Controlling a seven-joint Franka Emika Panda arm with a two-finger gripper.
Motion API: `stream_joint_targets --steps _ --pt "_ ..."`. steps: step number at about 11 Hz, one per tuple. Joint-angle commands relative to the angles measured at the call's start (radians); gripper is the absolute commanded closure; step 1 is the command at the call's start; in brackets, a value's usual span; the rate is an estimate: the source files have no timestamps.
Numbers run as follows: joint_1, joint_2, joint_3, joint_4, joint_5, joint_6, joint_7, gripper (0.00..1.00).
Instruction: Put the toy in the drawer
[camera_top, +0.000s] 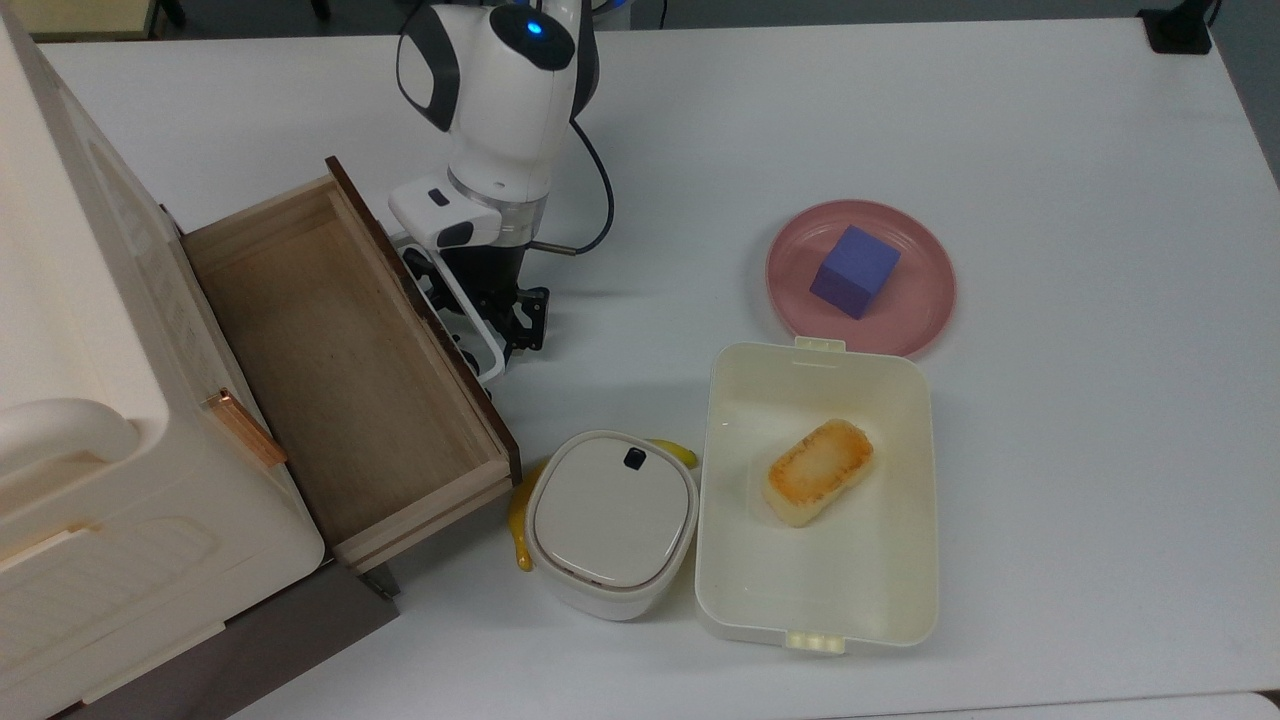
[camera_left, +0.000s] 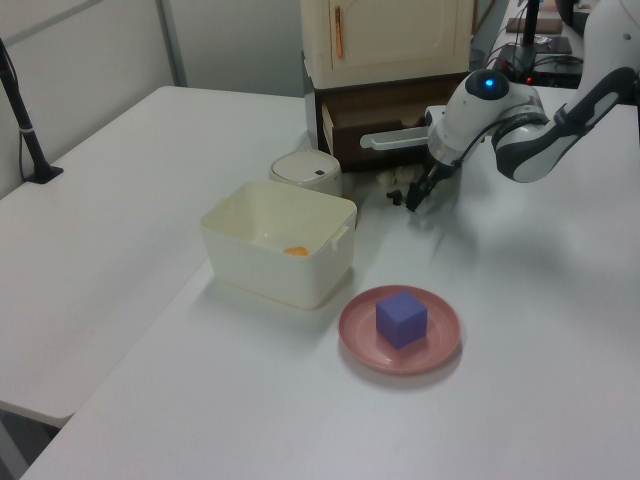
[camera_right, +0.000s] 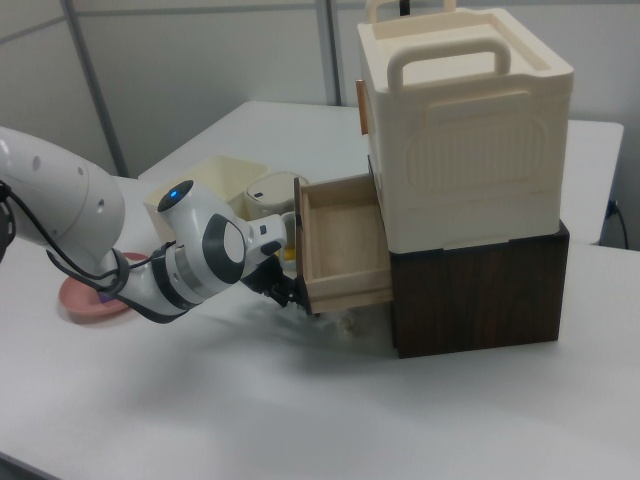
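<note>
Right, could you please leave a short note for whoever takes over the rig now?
Gripper: low at the drawer's white handle, on the table side. It is open; whether it is holding anything, I cannot tell.
Drawer: pulled open, with bare wood inside.
Toy: not in the drawer, but on the table below the drawer's front, beside the gripper.
Done: the drawer is open.
Left: grasp the toy, carry it over the front panel and release it inside the drawer.
</note>
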Motion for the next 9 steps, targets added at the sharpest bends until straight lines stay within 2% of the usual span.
stream_joint_targets --steps 1,3,4,8,9 --pt "0.008 0.044 -0.019 0.06 -0.043 0.028 0.018 0.34" --pt "0.02 0.042 -0.014 0.065 -0.054 0.026 0.017 0.85" --pt "0.041 0.042 -0.009 0.067 -0.052 0.025 0.02 1.0" --pt "0.138 -0.01 -0.002 0.051 -0.043 -0.03 0.047 1.0" --pt "0.155 -0.034 0.026 0.05 -0.033 -0.069 0.083 1.0"
